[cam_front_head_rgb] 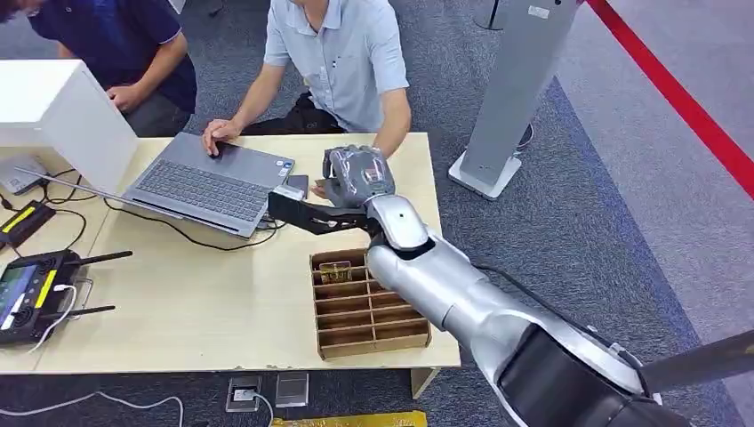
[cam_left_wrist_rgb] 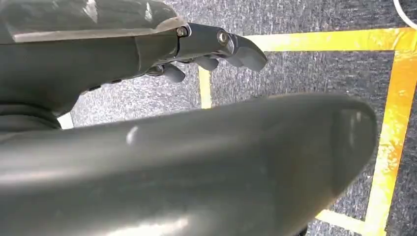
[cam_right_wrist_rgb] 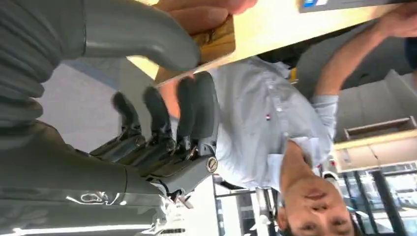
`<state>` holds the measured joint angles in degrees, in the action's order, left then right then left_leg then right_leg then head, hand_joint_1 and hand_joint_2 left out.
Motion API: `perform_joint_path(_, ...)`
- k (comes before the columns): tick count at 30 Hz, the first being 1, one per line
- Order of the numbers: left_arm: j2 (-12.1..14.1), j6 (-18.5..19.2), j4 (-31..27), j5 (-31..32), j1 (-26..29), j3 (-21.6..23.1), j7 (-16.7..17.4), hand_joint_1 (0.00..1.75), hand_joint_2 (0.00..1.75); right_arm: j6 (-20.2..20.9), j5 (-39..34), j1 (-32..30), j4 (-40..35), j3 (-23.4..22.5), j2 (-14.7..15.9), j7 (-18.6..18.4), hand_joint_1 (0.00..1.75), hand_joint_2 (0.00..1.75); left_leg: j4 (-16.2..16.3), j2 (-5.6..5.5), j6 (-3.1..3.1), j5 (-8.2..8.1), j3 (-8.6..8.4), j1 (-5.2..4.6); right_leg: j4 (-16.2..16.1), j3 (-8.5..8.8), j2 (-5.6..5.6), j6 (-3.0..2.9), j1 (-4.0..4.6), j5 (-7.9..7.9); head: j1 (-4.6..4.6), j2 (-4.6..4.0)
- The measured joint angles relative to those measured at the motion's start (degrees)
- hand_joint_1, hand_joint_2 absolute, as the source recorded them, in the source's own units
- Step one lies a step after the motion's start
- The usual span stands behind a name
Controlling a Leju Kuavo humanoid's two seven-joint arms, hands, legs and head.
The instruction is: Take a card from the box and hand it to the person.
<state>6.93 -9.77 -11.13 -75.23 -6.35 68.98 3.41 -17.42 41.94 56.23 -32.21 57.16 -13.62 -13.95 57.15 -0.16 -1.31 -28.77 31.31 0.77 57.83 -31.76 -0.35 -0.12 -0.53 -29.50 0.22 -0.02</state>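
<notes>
My right hand [cam_front_head_rgb: 357,178] is stretched over the table's far edge toward the person in the light blue shirt [cam_front_head_rgb: 342,62]. In the right wrist view its thumb and fingers [cam_right_wrist_rgb: 196,98] pinch a brown card [cam_right_wrist_rgb: 219,42], and the person's fingers [cam_right_wrist_rgb: 206,6] grip the card's other end. The brown compartment box [cam_front_head_rgb: 369,307] sits on the table's near right corner, with a card [cam_front_head_rgb: 335,269] in its far left slot. My left hand [cam_left_wrist_rgb: 147,59] hangs over the carpet, fingers apart and holding nothing.
An open laptop [cam_front_head_rgb: 213,182] and a phone [cam_front_head_rgb: 298,185] lie left of my hand. A white box [cam_front_head_rgb: 62,116], a remote controller [cam_front_head_rgb: 31,289] and cables fill the table's left. A second person [cam_front_head_rgb: 124,44] sits at far left. A grey stand [cam_front_head_rgb: 511,98] rises right of the table.
</notes>
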Motion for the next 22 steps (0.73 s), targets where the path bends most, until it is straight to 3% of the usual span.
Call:
perform_joint_path(8, 0.1, -0.1, 0.0, -0.6, 0.0, 0.3, 0.0, 0.00, 0.00, 0.0, -1.3, 0.1, 2.1, 0.7, -0.3, 0.3, 0.00, 1.75, 0.0, 0.01, 0.00, 0.00, -0.01, 0.00, 0.0, -0.01, 0.02, 0.00, 0.00, 0.00, 0.00, 0.00)
perform_joint_path(17, 0.2, -0.5, 0.0, -2.0, 0.0, 0.3, 0.0, 0.00, 0.00, -0.9, -16.6, 0.1, 2.5, -1.7, 0.1, 7.0, 0.00, 1.75, 0.0, 0.02, 0.00, 0.00, -0.03, 0.00, 0.0, -0.01, 0.02, 0.00, 0.00, 0.00, 0.02, 0.00)
perform_joint_path(22, 0.2, -1.1, 0.0, -3.2, 0.1, 0.3, 0.6, 0.00, 0.00, -1.3, -25.5, -2.3, -2.3, -4.7, 2.2, 10.0, 0.00, 1.75, 0.0, 0.01, 0.00, 0.00, -0.06, 0.00, 0.0, 0.00, 0.02, 0.00, 0.00, 0.00, 0.02, 0.00)
